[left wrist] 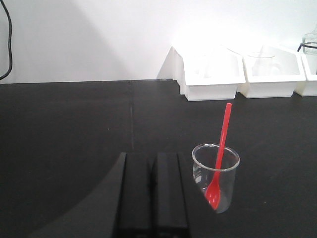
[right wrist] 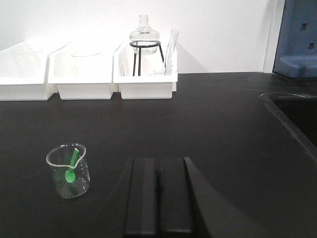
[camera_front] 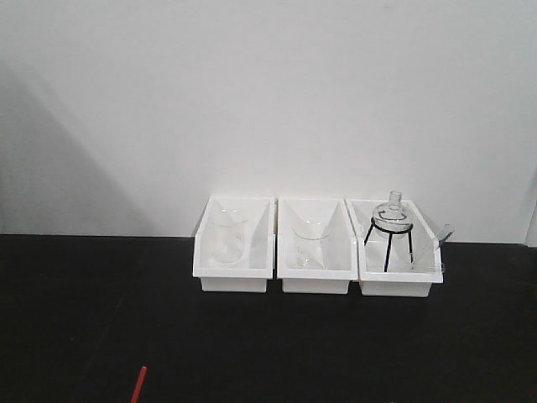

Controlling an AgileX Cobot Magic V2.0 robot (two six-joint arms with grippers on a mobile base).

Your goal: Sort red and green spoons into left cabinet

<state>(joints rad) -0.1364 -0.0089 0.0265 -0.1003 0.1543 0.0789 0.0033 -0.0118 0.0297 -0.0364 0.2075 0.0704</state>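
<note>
The red spoon (left wrist: 221, 148) stands bowl-down in a small glass beaker (left wrist: 216, 183), handle leaning up and away; its handle tip (camera_front: 138, 384) pokes into the bottom of the front view. My left gripper (left wrist: 152, 161) is shut and empty, just left of that beaker. The green spoon (right wrist: 72, 166) rests inside another small glass beaker (right wrist: 69, 171) on the black table. My right gripper (right wrist: 158, 163) is shut with nothing in it, to the right of this beaker. The left cabinet is out of view.
Three white bins (camera_front: 317, 245) line the back wall, holding a beaker, a conical glass and a round flask on a black tripod (camera_front: 391, 227). A sink recess (right wrist: 297, 111) and a blue unit (right wrist: 299, 37) lie at the right.
</note>
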